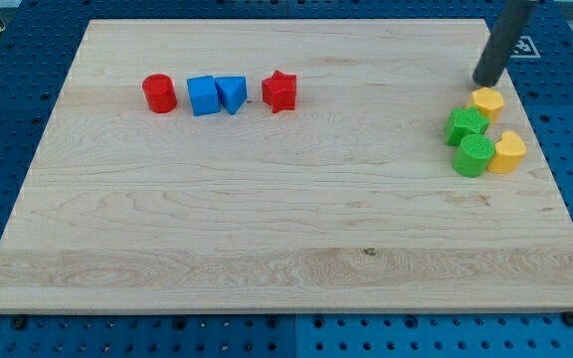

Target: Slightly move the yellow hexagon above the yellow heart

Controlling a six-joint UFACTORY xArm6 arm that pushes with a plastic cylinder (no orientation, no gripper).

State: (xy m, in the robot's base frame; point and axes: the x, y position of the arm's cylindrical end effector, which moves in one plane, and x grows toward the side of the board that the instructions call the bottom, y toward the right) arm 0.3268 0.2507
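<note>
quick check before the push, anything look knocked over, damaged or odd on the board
Nothing stands out. All blocks sit flat on the board; my tip is just above the yellow hexagon, by the yellow heart.

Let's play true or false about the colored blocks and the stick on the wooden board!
1. My tip is just above the yellow hexagon, at the view's right. True.
2. The yellow heart sits beside the red star. False: it is next to the green cylinder, far from the star.
3. Two blue blocks sit between the red cylinder and the red star. True.
4. The yellow hexagon is at the view's left. False: it is at the right, by a green block.
</note>
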